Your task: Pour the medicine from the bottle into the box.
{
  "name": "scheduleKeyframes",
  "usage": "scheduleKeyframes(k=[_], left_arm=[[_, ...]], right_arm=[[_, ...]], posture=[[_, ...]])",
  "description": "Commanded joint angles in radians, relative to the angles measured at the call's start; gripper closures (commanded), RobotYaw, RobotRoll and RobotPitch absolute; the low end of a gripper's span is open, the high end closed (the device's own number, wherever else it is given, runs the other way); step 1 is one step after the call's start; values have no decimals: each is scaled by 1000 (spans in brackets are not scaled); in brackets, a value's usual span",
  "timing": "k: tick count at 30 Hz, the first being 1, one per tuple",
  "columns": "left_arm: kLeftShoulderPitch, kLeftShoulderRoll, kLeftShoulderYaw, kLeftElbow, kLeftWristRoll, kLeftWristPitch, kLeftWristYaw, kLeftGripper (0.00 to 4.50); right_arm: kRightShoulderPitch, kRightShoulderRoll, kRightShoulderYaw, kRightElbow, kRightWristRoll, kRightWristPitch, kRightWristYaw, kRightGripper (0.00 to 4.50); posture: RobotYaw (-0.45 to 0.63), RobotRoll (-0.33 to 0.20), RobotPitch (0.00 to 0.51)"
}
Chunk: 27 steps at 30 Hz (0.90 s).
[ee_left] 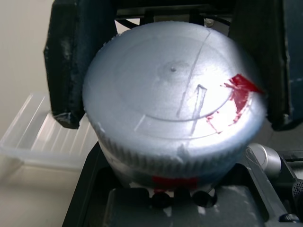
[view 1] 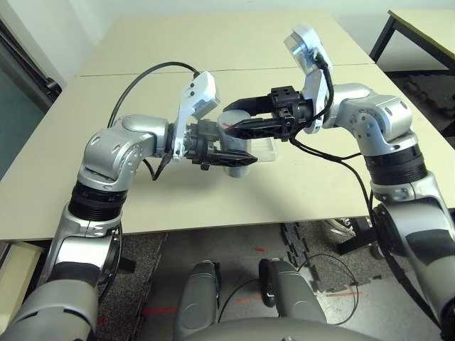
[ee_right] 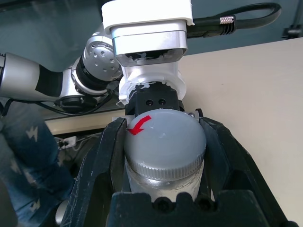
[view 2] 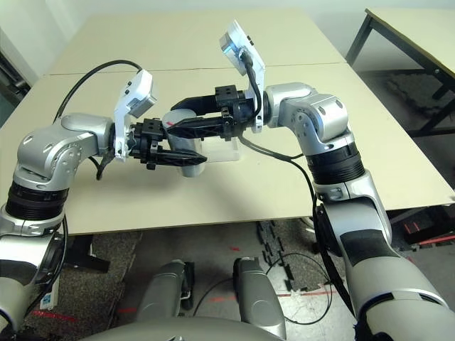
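The desk (view 1: 298,192) is a pale beige top with a seam running across it behind my arms, and a second desk (view 1: 426,28) stands off its far right corner. Broad bare surface lies open to the left, to the right and toward the far edge. The near edge runs just below my forearms, with dark floor beyond it.

My two arms meet above the middle of the desk, nearer the near edge than the far one. My left gripper (view 1: 231,158) reaches in from the left and my right gripper (view 1: 245,119) from the right, the right one slightly higher.

The bottle (view 1: 238,168) sits between them, lifted off the desk. My left fingers are clamped narrow on its grey body; in the left wrist view the black pads (ee_left: 75,71) press both sides of it. My right fingers are closed on its ridged cap (ee_right: 163,142); in the right wrist view the two black fingers flank the cap, which carries a red arrow mark. The cap is on the bottle.

The box (view 1: 264,150) lies flat on the desk just beyond and to the right of the bottle, under my right fingers. It is clear plastic with a ridged bottom, seen beside the bottle in the left wrist view. Whether the bottle overhangs its rim I cannot tell.
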Motion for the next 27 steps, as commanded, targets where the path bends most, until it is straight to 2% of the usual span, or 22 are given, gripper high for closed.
scheduleKeyframes(k=[1,3,4,8,18,27], left_arm=[[21,21,12,-71,-76,-16,-51,1933],[20,20,13,-67,-77,-19,-47,1934],[18,18,13,-62,-77,-22,-45,1934],[14,15,5,-32,-67,-50,-43,1934],[11,10,-17,42,-32,-129,-58,1936],[-17,0,-48,214,57,-290,-79,1936]], right_arm=[[20,-64,-27,69,-60,2,-37,1927],[23,-65,-28,66,-58,6,-40,1927],[25,-66,-29,64,-57,8,-41,1195],[36,-66,-38,48,-43,17,-61,0],[96,-86,-95,-32,-21,69,-131,0],[160,-118,-147,-176,36,173,-204,0]], posture=[[104,0,118],[103,0,118],[99,0,118],[87,0,116],[55,0,109],[23,0,93]])
